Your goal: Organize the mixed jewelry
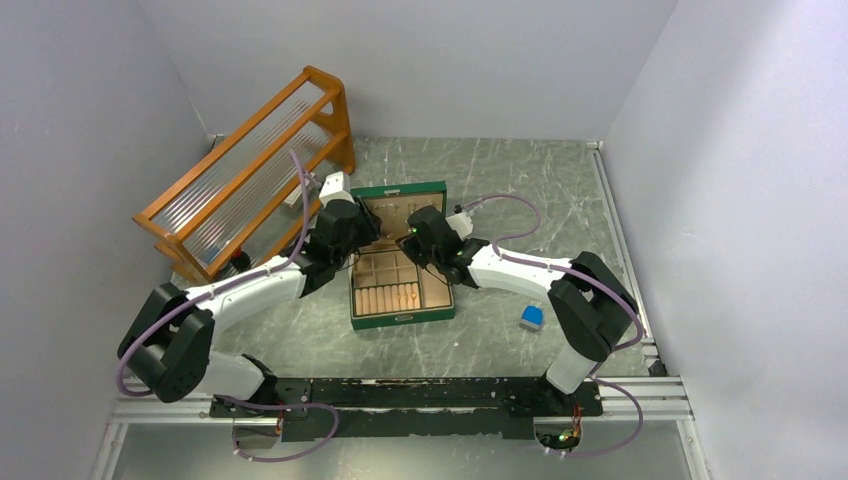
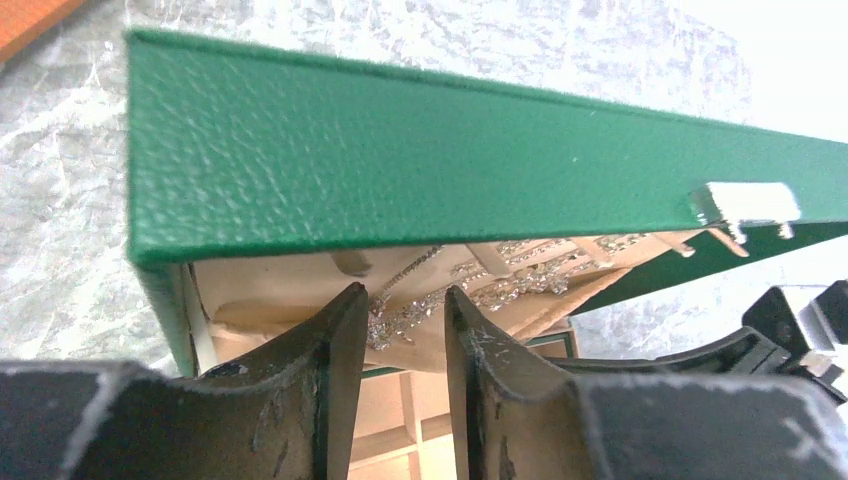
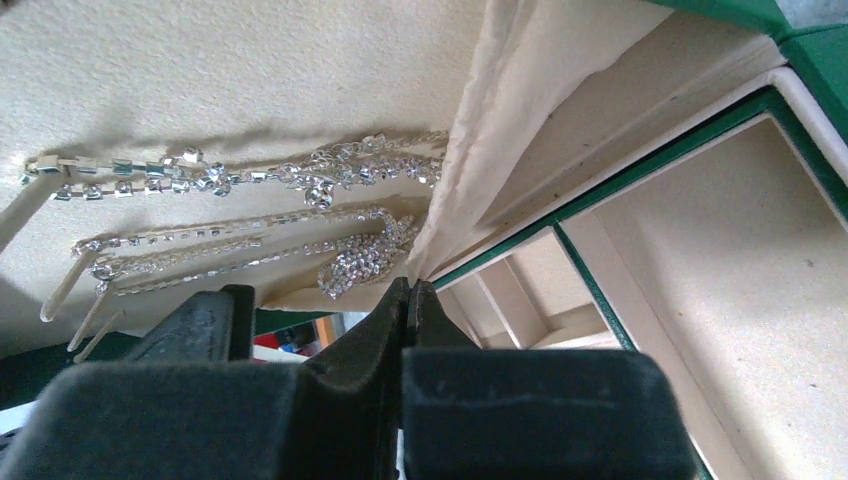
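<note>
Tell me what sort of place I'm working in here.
Probably a lab test cell: plain white walls box in a marble-patterned table, the arms stand on a metal rail at its edge, and a green jewelry box and wooden rack look like staged props.

The marbled table [image 1: 520, 180] bears a green box [image 1: 400, 318] centrally. A wooden rack [image 1: 250, 170] stands at ten o'clock, a blue block [image 1: 531, 318] at four.

Green box [image 2: 400, 170], cream lining [image 3: 250, 70], seemingly silver sparkling chains [image 3: 250, 175].

Inside green lid [image 2: 400, 160], silver chains [image 2: 510, 270] hang above parted end effector [image 2: 405, 295]
</note>
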{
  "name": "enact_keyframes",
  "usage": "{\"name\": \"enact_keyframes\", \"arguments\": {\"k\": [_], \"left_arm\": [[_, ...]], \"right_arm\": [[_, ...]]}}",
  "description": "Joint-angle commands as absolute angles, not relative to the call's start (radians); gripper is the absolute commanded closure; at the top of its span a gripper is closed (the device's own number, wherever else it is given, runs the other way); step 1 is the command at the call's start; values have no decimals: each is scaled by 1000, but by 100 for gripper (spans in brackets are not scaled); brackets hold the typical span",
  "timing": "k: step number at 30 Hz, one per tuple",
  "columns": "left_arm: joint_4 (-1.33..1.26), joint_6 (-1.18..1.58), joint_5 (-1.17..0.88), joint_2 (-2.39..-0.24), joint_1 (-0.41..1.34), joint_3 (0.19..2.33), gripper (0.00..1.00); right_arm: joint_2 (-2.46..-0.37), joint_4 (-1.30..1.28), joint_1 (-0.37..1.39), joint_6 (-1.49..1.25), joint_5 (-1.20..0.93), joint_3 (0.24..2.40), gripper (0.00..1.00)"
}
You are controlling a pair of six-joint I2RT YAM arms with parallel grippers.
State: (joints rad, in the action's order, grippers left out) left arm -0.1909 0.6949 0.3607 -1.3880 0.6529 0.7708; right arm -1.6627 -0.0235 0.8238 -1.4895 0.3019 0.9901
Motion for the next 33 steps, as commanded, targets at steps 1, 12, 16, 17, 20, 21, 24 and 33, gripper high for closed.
{"name": "enact_keyframes", "arguments": {"k": [1, 12, 16, 17, 20, 21, 24, 33], "left_arm": [[-202, 677, 343, -1352, 632, 777, 60], [-209, 684, 304, -1431, 580, 837, 60], [-209, 684, 296, -1445, 574, 852, 60], [-209, 684, 293, -1446, 573, 852, 59], [-211, 684, 288, -1445, 571, 850, 59], [-210, 684, 288, -1444, 571, 850, 59], [-208, 684, 283, -1443, 569, 850, 59], [-205, 679, 234, -1414, 566, 847, 57]], "right_arm": [[-1626, -52, 824, -1459, 314, 1005, 100], [-1588, 87, 806, -1350, 250, 979, 100], [-1587, 107, 783, -1324, 214, 988, 100], [-1589, 110, 777, -1323, 204, 989, 100], [-1584, 123, 762, -1317, 183, 979, 94], [-1580, 130, 760, -1316, 180, 973, 91], [-1563, 147, 756, -1315, 180, 953, 81], [-1495, 142, 755, -1280, 205, 916, 75]]}}
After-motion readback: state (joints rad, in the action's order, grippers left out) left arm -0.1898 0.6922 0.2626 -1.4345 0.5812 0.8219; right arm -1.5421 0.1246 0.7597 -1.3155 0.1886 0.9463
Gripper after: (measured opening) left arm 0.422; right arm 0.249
